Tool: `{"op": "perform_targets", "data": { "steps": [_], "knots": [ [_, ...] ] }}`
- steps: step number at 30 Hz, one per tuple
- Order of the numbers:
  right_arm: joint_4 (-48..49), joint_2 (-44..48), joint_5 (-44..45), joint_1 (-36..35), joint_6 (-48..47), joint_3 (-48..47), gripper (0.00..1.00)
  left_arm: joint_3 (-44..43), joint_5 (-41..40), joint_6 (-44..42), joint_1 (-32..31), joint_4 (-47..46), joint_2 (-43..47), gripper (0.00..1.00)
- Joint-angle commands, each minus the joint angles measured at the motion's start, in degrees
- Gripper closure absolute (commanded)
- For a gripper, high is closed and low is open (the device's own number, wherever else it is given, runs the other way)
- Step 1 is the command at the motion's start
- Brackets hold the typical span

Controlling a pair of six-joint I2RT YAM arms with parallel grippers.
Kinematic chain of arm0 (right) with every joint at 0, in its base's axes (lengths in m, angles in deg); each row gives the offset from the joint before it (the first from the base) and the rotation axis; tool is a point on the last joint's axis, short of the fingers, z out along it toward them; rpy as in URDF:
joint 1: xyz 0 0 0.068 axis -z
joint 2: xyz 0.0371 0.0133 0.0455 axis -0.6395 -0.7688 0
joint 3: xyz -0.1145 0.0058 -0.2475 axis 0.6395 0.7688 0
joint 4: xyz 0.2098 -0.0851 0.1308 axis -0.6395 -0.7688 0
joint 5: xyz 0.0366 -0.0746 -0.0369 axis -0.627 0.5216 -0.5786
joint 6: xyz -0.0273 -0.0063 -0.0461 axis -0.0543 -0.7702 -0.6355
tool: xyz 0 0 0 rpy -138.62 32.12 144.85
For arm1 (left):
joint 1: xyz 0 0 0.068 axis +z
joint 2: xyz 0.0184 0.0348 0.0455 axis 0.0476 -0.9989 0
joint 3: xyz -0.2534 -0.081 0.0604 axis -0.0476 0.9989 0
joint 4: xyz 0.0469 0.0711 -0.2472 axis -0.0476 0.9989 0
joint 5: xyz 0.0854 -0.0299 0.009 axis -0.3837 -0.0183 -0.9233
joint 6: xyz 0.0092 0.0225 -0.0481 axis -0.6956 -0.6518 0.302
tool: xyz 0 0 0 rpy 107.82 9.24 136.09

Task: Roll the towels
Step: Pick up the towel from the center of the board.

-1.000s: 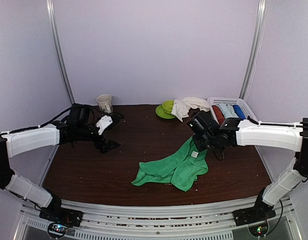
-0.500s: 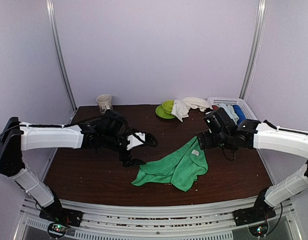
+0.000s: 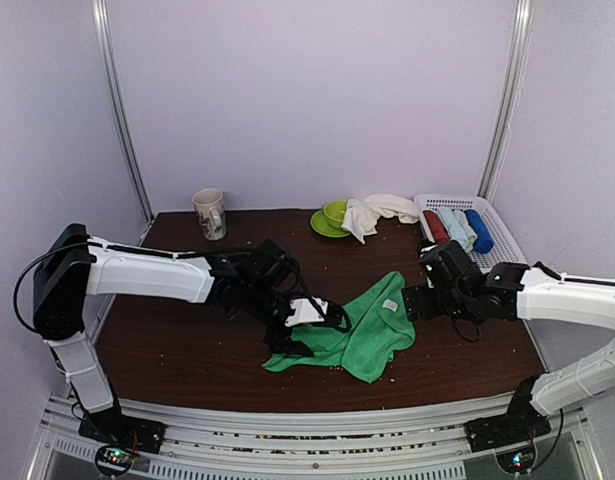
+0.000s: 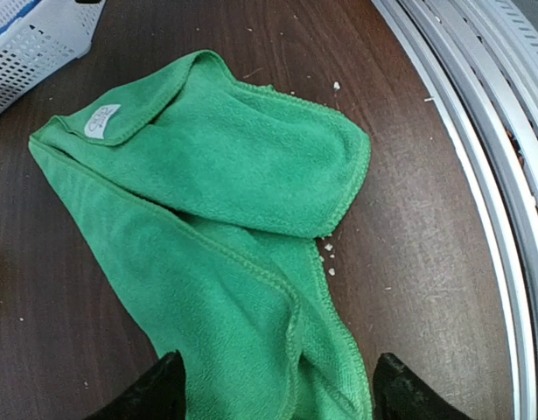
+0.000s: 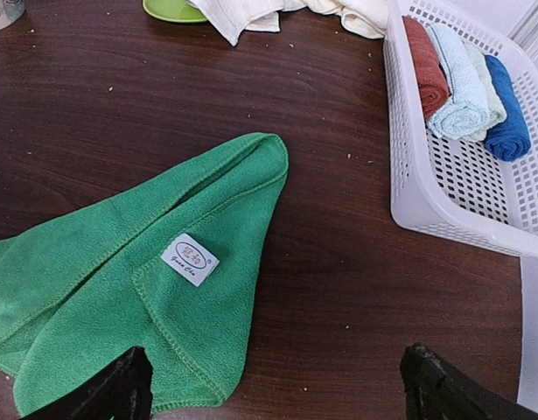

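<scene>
Green towel (image 3: 355,335) lies crumpled mid-counter (image 3: 177,345), soft and limp, likely best pinched at a hemmed corner. The left hand (image 4: 273,389) straddles its left end, jaws apart. The right hand (image 5: 277,385) hovers open beside the labelled corner. The cream towel (image 3: 379,211) is heaped at the back.

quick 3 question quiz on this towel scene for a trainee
1. True or false: the green towel is already rolled.
2. In the top view, what lies just right of the bowl? A) a white towel B) a red roll C) a mug
3. Fill in: the green towel's label faces ___ (up or down).

Key:
1. False; it lies loose on the table.
2. A, the white towel.
3. Up.
</scene>
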Motion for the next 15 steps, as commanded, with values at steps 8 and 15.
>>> {"op": "perform_targets", "data": {
  "steps": [8,15],
  "knots": [
    [4.0,1.6,-1.5,0.2,2.3,2.9,0.01,-4.6,1.2,-0.1,-1.5,3.0,-6.3,0.39],
    [4.6,0.7,-2.2,0.2,2.4,3.6,0.01,-6.8,2.1,1.0,-1.6,2.9,-7.9,0.56]
  ]
}}
